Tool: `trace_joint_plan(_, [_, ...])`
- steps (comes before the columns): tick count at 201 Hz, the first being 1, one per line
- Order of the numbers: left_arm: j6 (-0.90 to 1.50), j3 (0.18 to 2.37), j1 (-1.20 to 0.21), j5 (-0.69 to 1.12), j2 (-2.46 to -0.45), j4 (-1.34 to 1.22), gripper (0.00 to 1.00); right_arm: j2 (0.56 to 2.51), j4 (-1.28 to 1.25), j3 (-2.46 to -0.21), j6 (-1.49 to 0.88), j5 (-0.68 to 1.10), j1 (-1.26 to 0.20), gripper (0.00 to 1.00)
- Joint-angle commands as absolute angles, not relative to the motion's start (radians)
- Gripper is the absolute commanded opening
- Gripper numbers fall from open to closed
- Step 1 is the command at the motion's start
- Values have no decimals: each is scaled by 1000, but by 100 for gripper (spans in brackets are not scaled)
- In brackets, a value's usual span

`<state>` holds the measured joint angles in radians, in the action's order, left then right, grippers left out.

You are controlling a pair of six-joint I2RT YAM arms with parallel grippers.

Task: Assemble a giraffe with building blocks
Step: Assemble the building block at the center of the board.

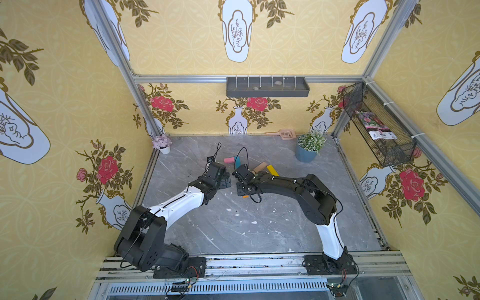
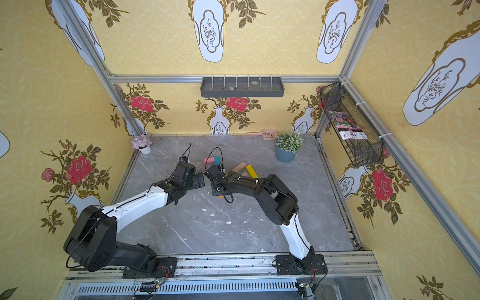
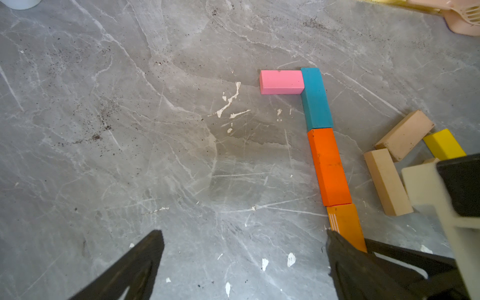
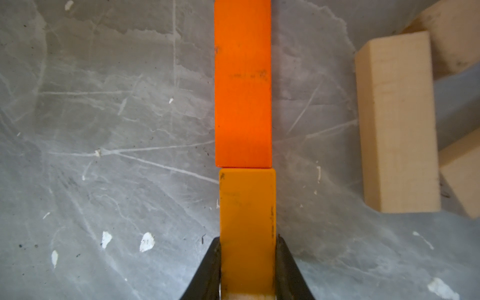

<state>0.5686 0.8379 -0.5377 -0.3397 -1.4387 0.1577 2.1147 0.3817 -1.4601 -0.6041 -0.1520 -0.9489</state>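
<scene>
Grey marble-look table (image 1: 233, 228), scuffed w/ white chips, in a booth of yellow floral walls; shelf (image 1: 267, 88) on back wall, mesh basket (image 1: 379, 124) at the side, scoop (image 1: 284, 133) and plant (image 1: 306, 154) at the back. Giraffe (image 1: 229, 160) lies mid-table: pink block (image 3: 281, 81) touching blue block (image 3: 315, 98) in an L, then orange block (image 3: 328, 166) and amber block (image 4: 246, 207) end to end. R gripper (image 4: 248, 241) pinches the amber block; L gripper (image 3: 244, 233) spread wide, empty, nearby. Tan blocks (image 3: 387, 181) and yellow block (image 3: 442, 144) lie loose beside the neck, yellow partly hidden by R arm. In both top views arms hide most of the neck.
</scene>
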Motion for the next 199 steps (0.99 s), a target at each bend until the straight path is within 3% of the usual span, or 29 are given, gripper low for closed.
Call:
trace_joint_plan(1, [566,834,-538,-345,-1444,157,99,2130,410,-1453,-608,-140,-950,30])
trace_joint_plan(37, [567,834,-538,-345,-1443,158,99,2131,411,-1453,-604,-140,-951,34])
trace_joint_plan(78, [565,834,-538,-344,-1440,158,99,2097,379,-1431,-589,-139,-953,56])
trace_joint_plan(119, [560,832,-538,-348,-1429,163,99,1956,299,-1335,-556,-169,-939,62])
trace_joint_plan(142, [559,819,-538,-350,-1419,147,99,1841,300,-1268,-531,-207,-892,74])
trace_joint_plan(175, [560,803,-538,-316,-1416,132,99,1662,213,-1112,-437,-168,-760,75])
trace_joint_plan(199, [658,803,-538,-164,-1410,139,99,1527,85,-946,-336,-260,-702,76])
